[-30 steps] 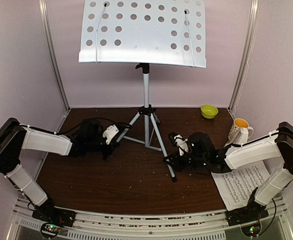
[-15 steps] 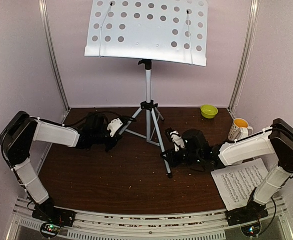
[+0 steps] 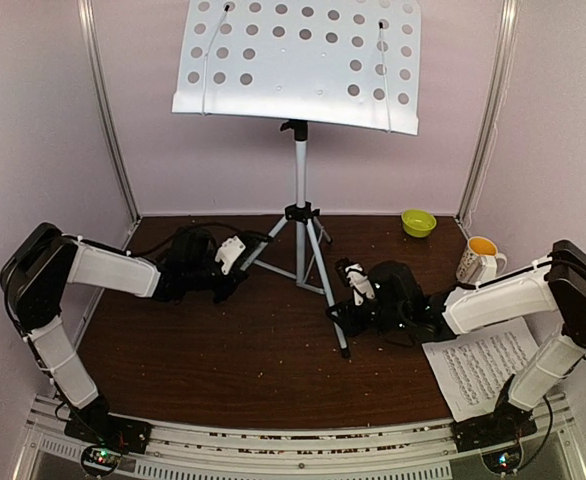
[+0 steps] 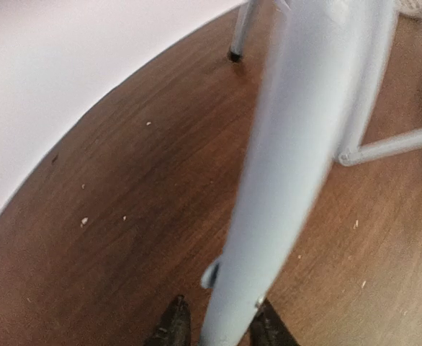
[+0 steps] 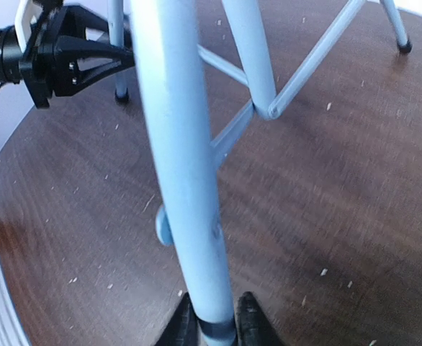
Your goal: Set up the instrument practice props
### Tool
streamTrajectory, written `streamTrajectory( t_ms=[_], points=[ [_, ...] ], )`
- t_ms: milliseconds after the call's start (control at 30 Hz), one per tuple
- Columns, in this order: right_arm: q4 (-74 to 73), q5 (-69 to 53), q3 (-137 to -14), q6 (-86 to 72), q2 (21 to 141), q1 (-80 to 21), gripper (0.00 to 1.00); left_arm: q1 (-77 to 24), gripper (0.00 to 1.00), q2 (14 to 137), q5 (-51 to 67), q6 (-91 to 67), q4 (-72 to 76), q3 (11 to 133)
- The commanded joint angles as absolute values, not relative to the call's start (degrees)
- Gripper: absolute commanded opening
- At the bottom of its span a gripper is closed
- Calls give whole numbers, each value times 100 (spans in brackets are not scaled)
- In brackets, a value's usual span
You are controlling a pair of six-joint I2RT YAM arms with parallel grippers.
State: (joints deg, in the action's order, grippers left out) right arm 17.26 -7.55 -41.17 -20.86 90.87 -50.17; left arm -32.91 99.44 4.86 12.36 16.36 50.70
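Observation:
The silver tripod music stand (image 3: 300, 170) stands at the back centre of the table, its white perforated desk (image 3: 298, 60) high up. My left gripper (image 3: 239, 260) straddles the stand's left leg (image 4: 297, 144). In the left wrist view the gripper (image 4: 218, 321) shows a gap between its left finger (image 4: 173, 326) and the leg, while the right finger touches it. My right gripper (image 3: 339, 312) is loosely around the front-right leg (image 5: 178, 144), and in the right wrist view both sides of the gripper (image 5: 217, 313) flank the leg. A sheet-music page (image 3: 483, 365) lies at the front right.
A white mug with an orange inside (image 3: 478, 258) stands just behind my right forearm. A small yellow-green bowl (image 3: 418, 222) sits at the back right. Metal frame posts rise at both back corners. Crumbs dot the brown table (image 3: 253, 360).
The stand has shifted a little to the right, with pole and desk moving the same way. The left gripper has moved with its leg, back and to the right.

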Motion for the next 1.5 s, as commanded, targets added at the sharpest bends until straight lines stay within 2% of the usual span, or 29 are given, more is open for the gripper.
streamTrajectory(
  t_ms=[0,33,100,133,200,267,467,500,600,700,800,933,1100,1267,1467],
  points=[
    [1041,-1116,-4044,-2357,8746,-5100,34,-3268,42,9431,703,364,1708,5098],
    [1038,-1114,-4041,-2362,8686,-5100,40,-3288,47,9360,747,358,1653,5111],
    [990,-1097,-4048,-2358,8458,-5111,51,-3329,71,9115,838,376,1568,5115],
    [962,-1046,-4061,-2354,8345,-5115,55,-3351,80,8972,848,378,1517,5108],
    [842,-971,-4105,-2322,8118,-5126,63,-3401,90,8756,846,406,1404,5098],
    [687,-878,-4172,-2236,7877,-5122,73,-3453,96,8546,735,427,1284,5071],
    [-87,-12,-4288,-1810,6836,-5099,98,-3501,98,7665,113,205,1372,4476],
    [-228,223,-4251,-1776,6615,-5079,100,-3498,98,7478,-28,116,1455,4322],
    [-461,852,-3972,-2012,5811,-4978,100,-3499,98,6925,-404,-308,1750,3899],
    [-1071,885,-3785,-2509,5240,-4686,100,-3493,98,6658,-549,-691,1495,3854],
    [-2211,923,-3794,-3183,5130,-4403,100,-3502,98,6730,-338,-696,1077,4073],
    [-3263,891,-3623,-4047,5008,-4362,100,-3509,98,6759,-404,-887,1305,3955],
    [-3343,1149,-2866,-4971,4646,-4357,100,-3593,98,6834,-531,-1055,1471,3977],
    [-3320,1477,-2665,-5574,5331,-4250,100,-3738,98,7027,-763,-960,1306,4220],
    [-2451,1103,-2411,-5842,6016,-4102,100,-3814,98,6973,-964,-1070,1105,4313]
  ],
)
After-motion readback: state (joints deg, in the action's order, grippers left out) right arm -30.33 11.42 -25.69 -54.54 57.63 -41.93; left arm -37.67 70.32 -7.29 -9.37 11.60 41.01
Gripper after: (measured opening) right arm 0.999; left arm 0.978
